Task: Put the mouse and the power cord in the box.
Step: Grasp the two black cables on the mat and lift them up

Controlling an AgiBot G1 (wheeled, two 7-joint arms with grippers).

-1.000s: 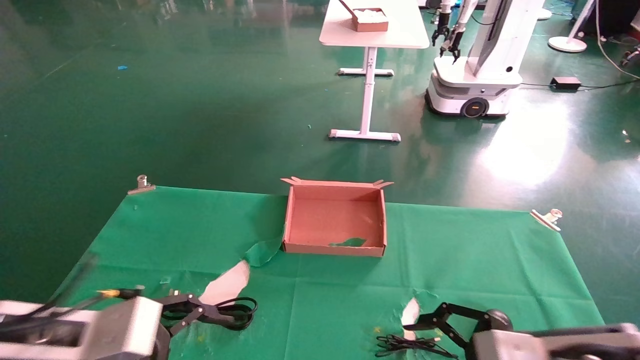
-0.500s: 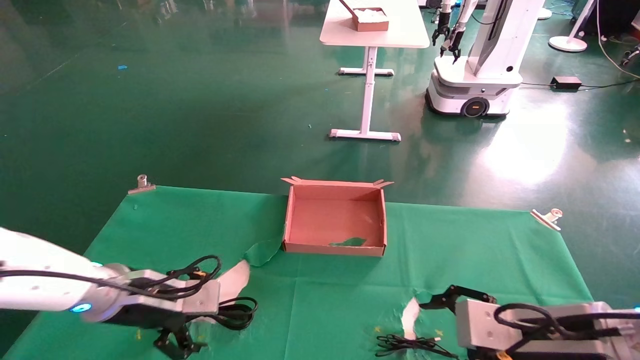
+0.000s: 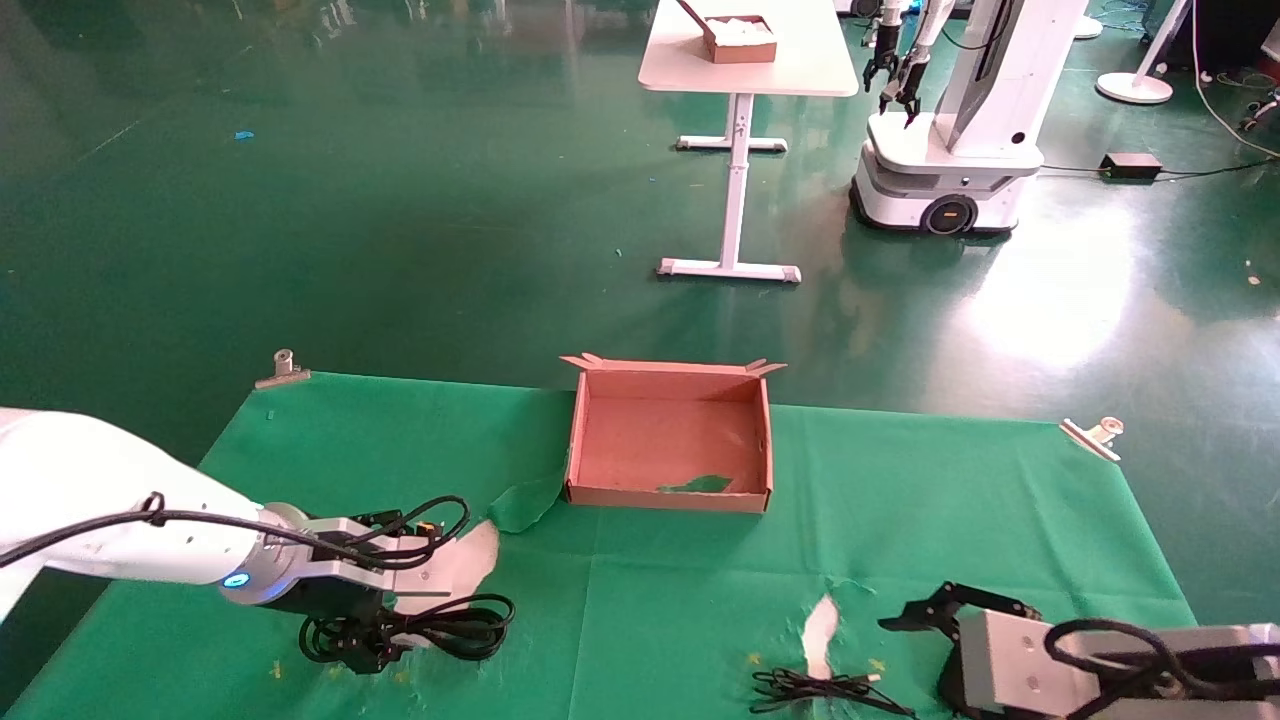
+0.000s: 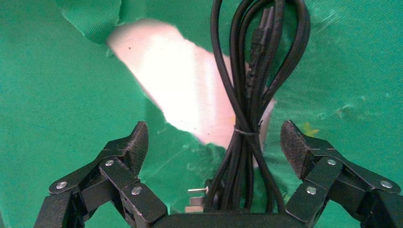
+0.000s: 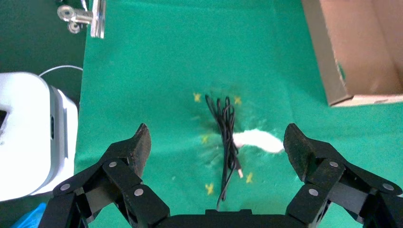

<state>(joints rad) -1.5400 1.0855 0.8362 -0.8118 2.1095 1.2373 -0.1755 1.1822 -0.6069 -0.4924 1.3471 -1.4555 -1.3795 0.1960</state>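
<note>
Power cord lies bunched on the green table, between the wide-open fingers of your left claw. Go straight down, then squeeze all the loops together.

A green cloth with torn holes covers the near table. Silver clips hold its far corners. Far off stands a white table with a small box.
</note>
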